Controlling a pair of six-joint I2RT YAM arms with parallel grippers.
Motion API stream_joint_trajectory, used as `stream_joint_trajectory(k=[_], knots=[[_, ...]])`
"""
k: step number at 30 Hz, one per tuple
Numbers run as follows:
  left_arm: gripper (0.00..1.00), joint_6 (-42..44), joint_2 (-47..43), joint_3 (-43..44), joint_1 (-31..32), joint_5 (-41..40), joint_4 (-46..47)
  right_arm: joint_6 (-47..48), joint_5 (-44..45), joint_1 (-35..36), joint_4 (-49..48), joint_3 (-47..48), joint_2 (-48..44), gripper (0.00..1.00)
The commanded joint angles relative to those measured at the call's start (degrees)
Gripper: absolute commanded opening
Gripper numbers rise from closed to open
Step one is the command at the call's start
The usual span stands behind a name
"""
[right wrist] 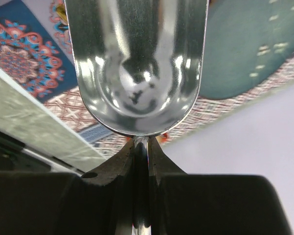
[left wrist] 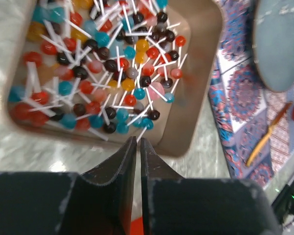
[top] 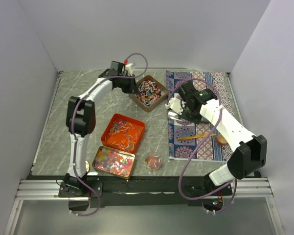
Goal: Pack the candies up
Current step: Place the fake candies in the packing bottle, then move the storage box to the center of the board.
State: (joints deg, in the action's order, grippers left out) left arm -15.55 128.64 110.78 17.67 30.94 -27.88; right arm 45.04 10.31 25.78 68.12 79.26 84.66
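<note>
I see my left claw (left wrist: 138, 143) pinched narrow at the tray (left wrist: 195, 122) rim. The candies (left wrist: 102, 63) have sticks pointing every way. My right claw (right wrist: 142, 144) clamps the scoop (right wrist: 137, 63).

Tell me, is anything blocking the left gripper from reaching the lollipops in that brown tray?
Nothing visible does. The left gripper hangs at the rim of the open brown tray, and the lollipops lie uncovered just beyond its fingertips.

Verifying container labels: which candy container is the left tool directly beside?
The brown square tray of lollipops, just beyond the left tool; the orange tray and bead tin lie well away from it.
</note>
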Motion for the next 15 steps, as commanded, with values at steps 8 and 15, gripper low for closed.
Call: stream_joint_trajectory(k=[8,15], knots=[[0.13,0.7,3.29,1.2,5.79,-8.17,-1.74,-3.2,-5.2,-3.37,-2.02,-0.87,-2.93,0.0],[0.11,4.47,-0.84,-9.07,6.5,-8.0,-3.94,-0.66,-5.91,-3.9,-4.82,6.33,2.86,0.0]])
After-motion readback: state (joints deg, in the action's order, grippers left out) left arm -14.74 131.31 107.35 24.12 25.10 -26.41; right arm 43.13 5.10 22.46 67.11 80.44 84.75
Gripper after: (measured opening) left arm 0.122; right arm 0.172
